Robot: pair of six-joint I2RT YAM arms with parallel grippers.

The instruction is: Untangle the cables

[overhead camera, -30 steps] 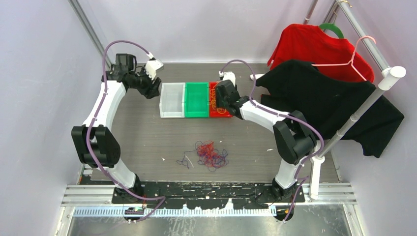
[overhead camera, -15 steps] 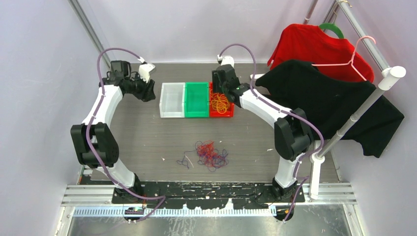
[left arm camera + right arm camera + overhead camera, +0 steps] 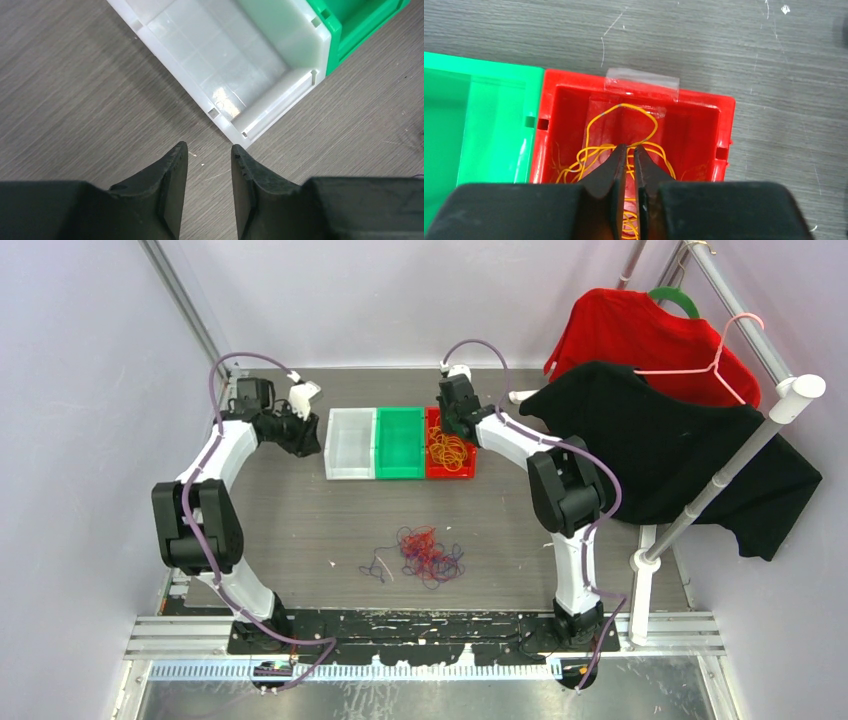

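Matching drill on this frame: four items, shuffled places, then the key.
1. white bin
2. red bin
3. red and purple cable clump
4. black shirt

A. hanging on the rack at right
B. holds the orange-yellow cables
C. loose on the table, nearer the arm bases
D. just in front of the open left gripper

Pairs: 1-D, 2-B, 3-C, 4-A

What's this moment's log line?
left fingers open beside white bin | right fingers nearly shut over orange cable in red bin | red-purple tangle on table
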